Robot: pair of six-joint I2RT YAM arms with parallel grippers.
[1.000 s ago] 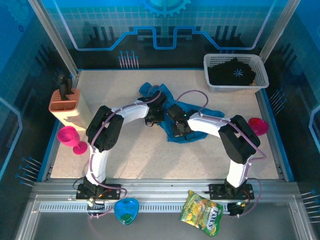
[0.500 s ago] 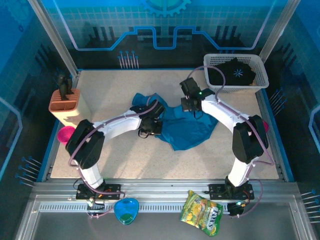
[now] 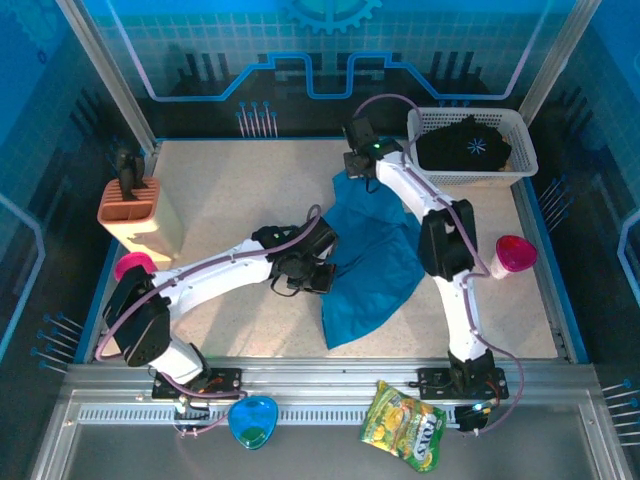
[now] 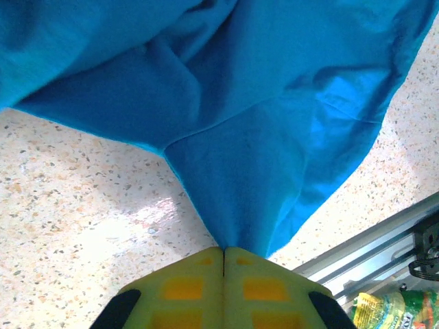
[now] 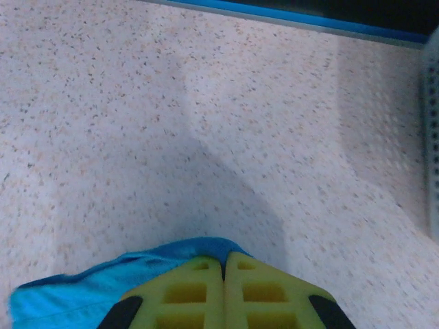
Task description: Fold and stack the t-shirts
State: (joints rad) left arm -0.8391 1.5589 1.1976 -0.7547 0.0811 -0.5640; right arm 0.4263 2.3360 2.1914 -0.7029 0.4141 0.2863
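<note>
Both clamped on the teal t-shirt (image 3: 375, 250), left end effector (image 4: 224, 252) and right end effector (image 5: 224, 259) had drawn apart, stretching it for folding.

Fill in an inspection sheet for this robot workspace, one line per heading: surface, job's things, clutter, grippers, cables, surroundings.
Surface: speckled beige table; no spills seen.
Job's things: teal t-shirt spread unfolded between the arms; black t-shirt lying in the white basket at the far right corner.
Clutter: orange holder, pink goblet, pink cup, blue dish, snack bag.
Grippers: left gripper and right gripper both shut on the teal t-shirt.
Cables: purple cables loop along each arm; no snag seen.
Surroundings: blue panelled walls; metal rail at the near edge.
</note>
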